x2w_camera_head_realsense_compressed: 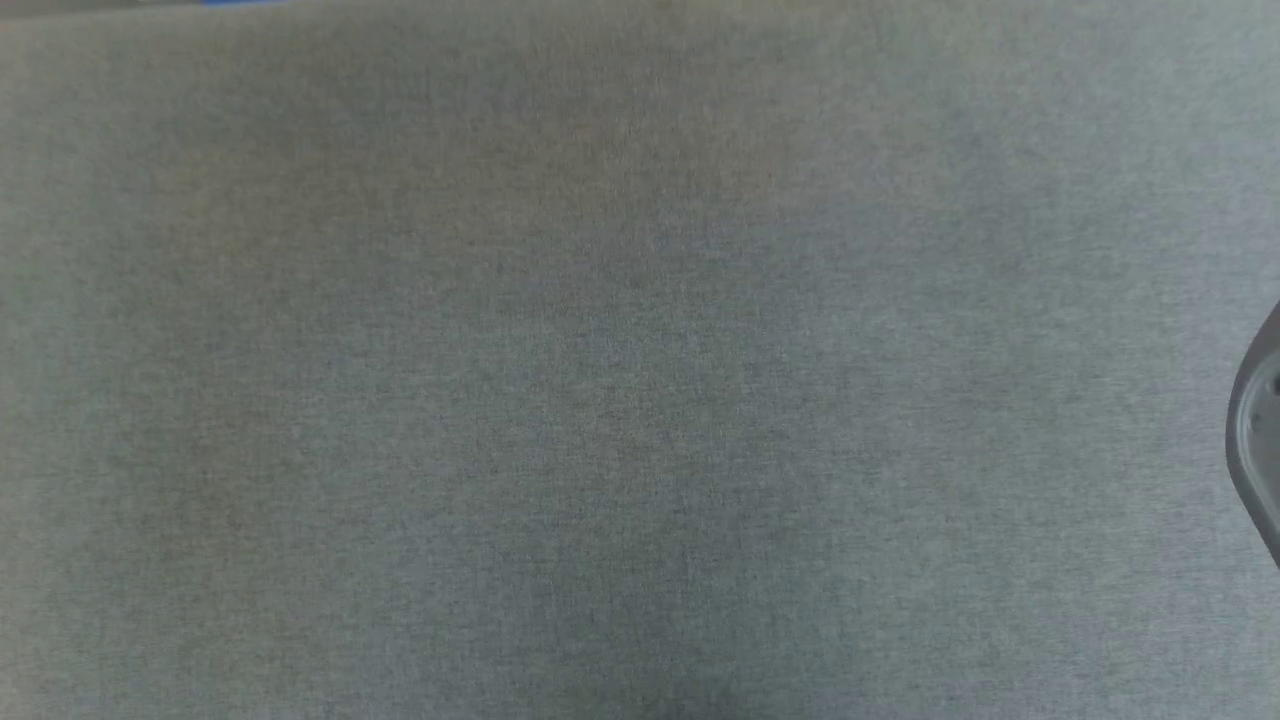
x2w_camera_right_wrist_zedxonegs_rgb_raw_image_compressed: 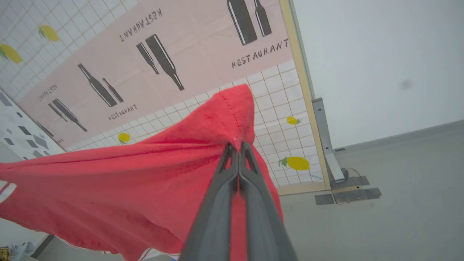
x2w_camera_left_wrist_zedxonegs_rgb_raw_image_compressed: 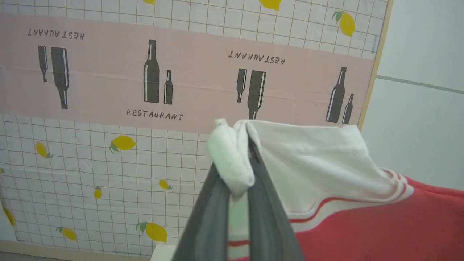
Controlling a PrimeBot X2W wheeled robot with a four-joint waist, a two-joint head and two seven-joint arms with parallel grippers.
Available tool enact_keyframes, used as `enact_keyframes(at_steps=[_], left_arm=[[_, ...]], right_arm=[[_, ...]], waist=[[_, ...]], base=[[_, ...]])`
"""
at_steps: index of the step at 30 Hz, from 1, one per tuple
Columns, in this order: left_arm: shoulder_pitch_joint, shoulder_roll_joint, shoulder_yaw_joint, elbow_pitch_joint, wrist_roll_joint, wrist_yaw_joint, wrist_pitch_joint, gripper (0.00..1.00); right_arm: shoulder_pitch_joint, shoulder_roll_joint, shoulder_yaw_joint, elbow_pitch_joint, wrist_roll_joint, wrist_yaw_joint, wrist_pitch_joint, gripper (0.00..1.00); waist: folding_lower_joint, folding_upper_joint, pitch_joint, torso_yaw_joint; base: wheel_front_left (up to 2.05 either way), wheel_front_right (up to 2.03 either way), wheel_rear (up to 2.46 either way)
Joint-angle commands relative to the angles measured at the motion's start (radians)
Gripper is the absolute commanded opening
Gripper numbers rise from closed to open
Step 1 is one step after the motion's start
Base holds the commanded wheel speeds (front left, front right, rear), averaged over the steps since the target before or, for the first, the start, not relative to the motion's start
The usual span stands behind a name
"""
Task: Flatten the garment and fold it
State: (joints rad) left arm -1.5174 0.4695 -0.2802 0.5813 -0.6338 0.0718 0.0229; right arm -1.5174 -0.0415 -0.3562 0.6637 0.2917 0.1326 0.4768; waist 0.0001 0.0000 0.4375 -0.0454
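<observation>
garment: red jersey (x2w_camera_right_wrist_zedxonegs_rgb_raw_image_compressed: 127,174) is up in the air, strung between the 2 grippers, with its white sleeve (x2w_camera_left_wrist_zedxonegs_rgb_raw_image_compressed: 319,163) and striped trim at the left end

left gripper: left gripper (x2w_camera_left_wrist_zedxonegs_rgb_raw_image_compressed: 235,163) is clamped on a bunched wad of the white sleeve edge, and the cloth bulges over 1 finger

right gripper: right gripper (x2w_camera_right_wrist_zedxonegs_rgb_raw_image_compressed: 237,146) is pinched tight on a red corner right by a stitched seam, with the fabric peaking above the tips

slack: the red span sags a bit toward the left end in the right wrist view, so it's not fully taut imo

behind it: patterned panel (x2w_camera_left_wrist_zedxonegs_rgb_raw_image_compressed: 108,90) with lemons and bottles, then pale floor (x2w_camera_right_wrist_zedxonegs_rgb_raw_image_compressed: 398,217)

landing spot: grey table cloth (x2w_camera_head_realsense_compressed: 600,350) under the head camera, with a rounded grey robot part (x2w_camera_head_realsense_compressed: 1258,430) at its right edge. Can't tell which part

step, my guess: stretch it out and lay it flat on the grey cloth

how to nail it: pull the 2 ends apart until the sag is gone, bring both down level, let the hanging edge touch first, then drag it away so it unrolls smooth

watch out: thin fabric, and that sleeve wad could slip. Don't loosen either pinch until the cloth is down
</observation>
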Motion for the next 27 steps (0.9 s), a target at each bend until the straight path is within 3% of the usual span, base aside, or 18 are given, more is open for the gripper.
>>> enact_keyframes(at_steps=[1, 8, 14, 19, 27], left_arm=[[0.011, 0.003, 0.003, 0.015, -0.007, -0.019, -0.021, 0.0], [0.166, -0.01, -0.037, 0.048, -0.024, -0.111, -0.086, 0.0], [0.403, -0.015, -0.045, -0.048, -0.066, -0.128, -0.12, 0.0], [0.708, 0.013, -0.052, -0.211, -0.095, -0.057, -0.079, 0.0], [1.275, 0.022, -0.079, -0.514, -0.166, 0.151, 0.037, 0.0]], right_arm=[[0.007, -0.009, 0.004, 0.017, 0.003, -0.002, -0.02, 0.0], [0.168, -0.009, 0.041, 0.004, 0.094, -0.002, -0.052, 0.0], [0.426, -0.009, 0.069, -0.15, 0.236, -0.002, -0.043, 0.0], [0.725, -0.009, 0.109, -0.335, 0.301, -0.002, -0.014, 0.0], [1.223, -0.014, 0.13, -0.575, 0.29, -0.002, 0.004, 0.0]], waist=[[-0.0001, 0.0, 0.025, 0.014], [-0.0001, 0.0, -0.012, 0.057], [-0.0001, 0.0, -0.099, 0.09], [-0.0001, 0.0, -0.192, 0.099], [-0.0001, 0.0, -0.326, 0.115]], base=[[0.0, 0.0, 0.0], [0.0, 0.0, 0.0], [0.0, 0.0, 0.0], [0.0, 0.0, 0.0], [0.0, 0.0, 0.0]])
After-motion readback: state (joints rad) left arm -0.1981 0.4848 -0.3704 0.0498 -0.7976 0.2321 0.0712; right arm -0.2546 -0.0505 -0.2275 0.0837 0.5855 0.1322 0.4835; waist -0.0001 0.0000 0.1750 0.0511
